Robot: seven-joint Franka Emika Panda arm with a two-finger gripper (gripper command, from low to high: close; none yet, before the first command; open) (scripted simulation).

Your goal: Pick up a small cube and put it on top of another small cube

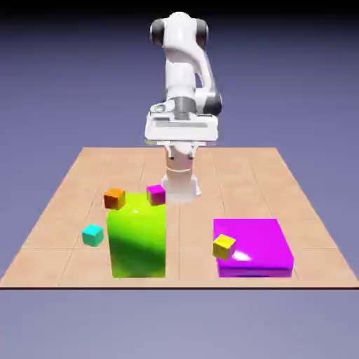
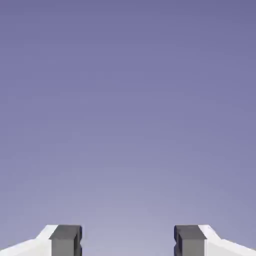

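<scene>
A wooden table (image 1: 63, 210) carries a lime block (image 1: 137, 238). Right of the block lies a magenta slab (image 1: 256, 242), a yellow cube (image 1: 224, 246) at its near-left corner. The hand (image 2: 127, 240) is open and empty. The cyan cube (image 1: 92, 235) sits left of the block.

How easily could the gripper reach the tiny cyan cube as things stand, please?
Probably yes: the cyan cube sits alone on the table, apart from the lime-green block beside it, uncovered, and the gripper is open and empty.
</scene>
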